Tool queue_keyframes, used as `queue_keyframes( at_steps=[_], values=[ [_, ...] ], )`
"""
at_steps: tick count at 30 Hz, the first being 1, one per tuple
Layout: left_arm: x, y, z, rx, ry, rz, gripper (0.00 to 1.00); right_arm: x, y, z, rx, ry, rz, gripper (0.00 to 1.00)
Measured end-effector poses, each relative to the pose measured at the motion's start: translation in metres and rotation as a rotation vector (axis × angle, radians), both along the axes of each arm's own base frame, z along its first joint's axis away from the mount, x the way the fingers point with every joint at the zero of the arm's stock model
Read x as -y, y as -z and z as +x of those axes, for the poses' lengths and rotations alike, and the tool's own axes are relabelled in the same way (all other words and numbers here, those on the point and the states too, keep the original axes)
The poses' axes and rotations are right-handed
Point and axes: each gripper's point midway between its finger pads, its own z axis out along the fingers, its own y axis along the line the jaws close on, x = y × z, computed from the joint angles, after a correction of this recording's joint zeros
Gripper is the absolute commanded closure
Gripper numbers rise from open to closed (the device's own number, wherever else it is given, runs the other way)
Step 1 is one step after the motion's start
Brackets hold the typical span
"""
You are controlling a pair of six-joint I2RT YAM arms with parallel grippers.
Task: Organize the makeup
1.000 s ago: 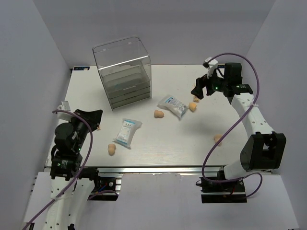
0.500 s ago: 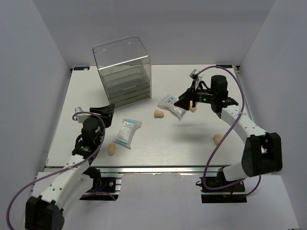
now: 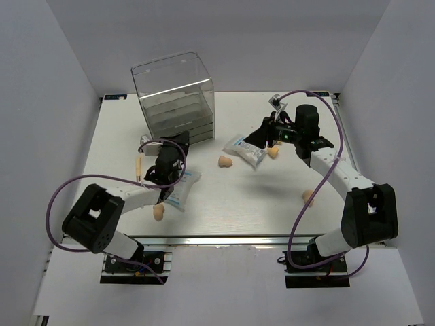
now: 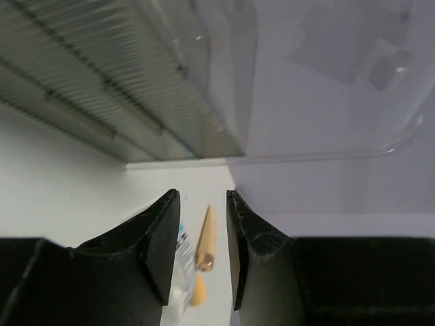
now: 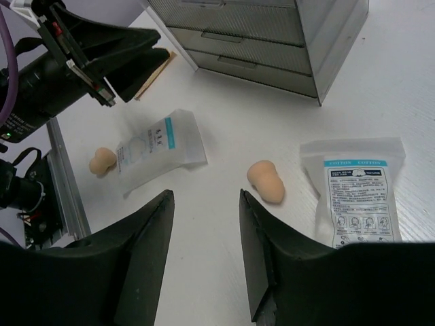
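Counting from the top view: four peach sponges on the tabletop [image 3: 238,204]: middle sponge [image 3: 225,161], far-right sponge [image 3: 273,151], near-right sponge [image 3: 308,197], near-left sponge [image 3: 158,212]. Two white-and-blue packets: left packet [image 3: 178,195] and right packet [image 3: 246,151]. Two thin tan sticks [image 3: 138,168]. One clear drawer box [image 3: 175,102], and that's three drawers [image 5: 258,51] in it.

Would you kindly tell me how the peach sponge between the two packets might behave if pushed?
The peach sponge is gourd-shaped and lies on its side, so it would probably roll or wobble rather than slide straight. It looks like soft foam, so it is likely light and would squash in the right gripper.
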Motion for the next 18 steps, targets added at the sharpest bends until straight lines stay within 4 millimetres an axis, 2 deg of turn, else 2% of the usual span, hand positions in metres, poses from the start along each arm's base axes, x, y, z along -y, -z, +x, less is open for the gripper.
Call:
queue_keyframes(
  at_steps=[3, 6, 12, 18],
  values=[
    [0.001, -0.014, 0.015, 0.066, -0.041, -0.021, 0.57, 0.001, 0.000, 0.001, 0.000, 0.007, -0.002, 0.50],
    [0.000, -0.019, 0.026, 0.104, -0.082, -0.037, 0.57, 0.001, 0.001, 0.002, 0.002, 0.011, -0.004, 0.48],
    [0.003, -0.015, 0.048, 0.131, -0.133, -0.050, 0.61, 0.001, 0.001, 0.002, 0.007, 0.013, -0.008, 0.47],
    [0.005, -0.012, 0.060, 0.140, -0.166, -0.061, 0.62, 0.002, 0.001, 0.003, 0.015, 0.010, -0.012, 0.46]
  ],
)
